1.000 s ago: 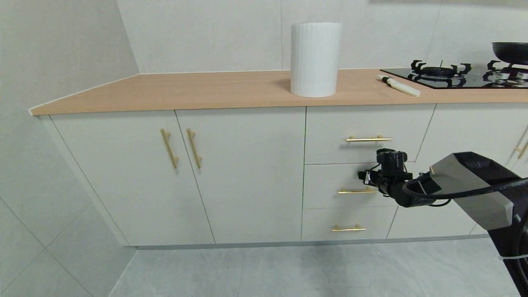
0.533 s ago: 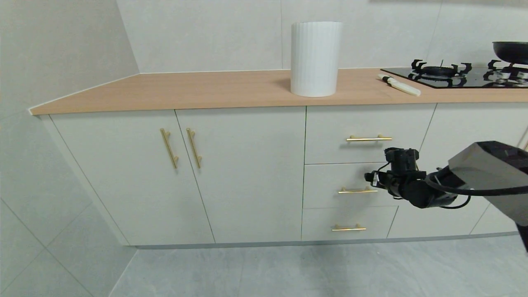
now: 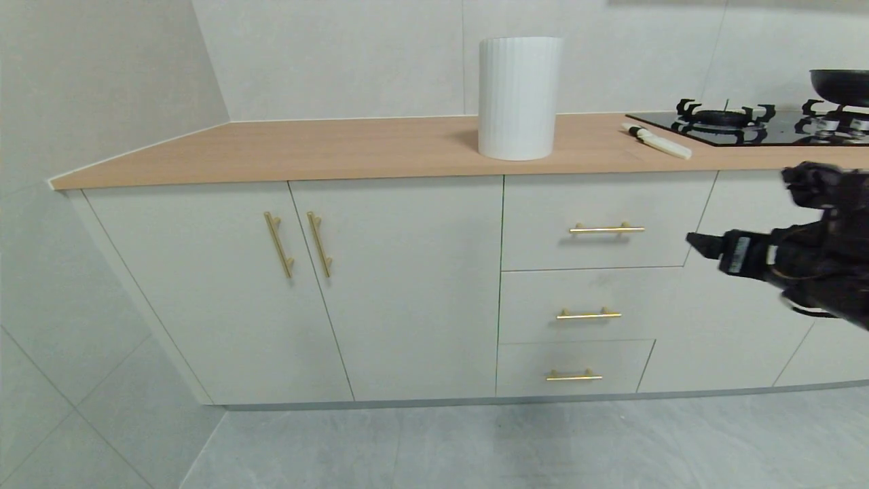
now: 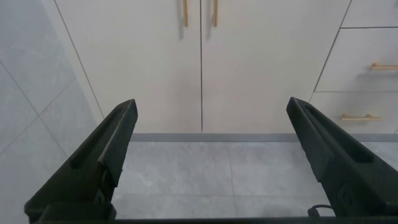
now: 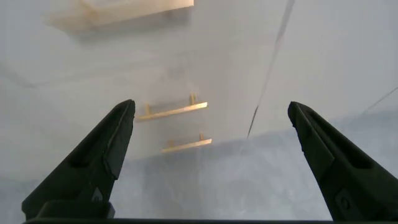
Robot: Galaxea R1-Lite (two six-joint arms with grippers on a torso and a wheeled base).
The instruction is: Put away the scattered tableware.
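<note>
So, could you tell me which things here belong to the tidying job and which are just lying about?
Job: cream-coloured utensil on the countertop; white ribbed container, possibly its holder; drawers, possibly for storage.
Just there: hob; black pan; cupboard doors.

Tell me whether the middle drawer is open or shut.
Shut. The middle drawer lies flush with the top drawer and bottom drawer, and the right gripper is clear of its handle.
</note>
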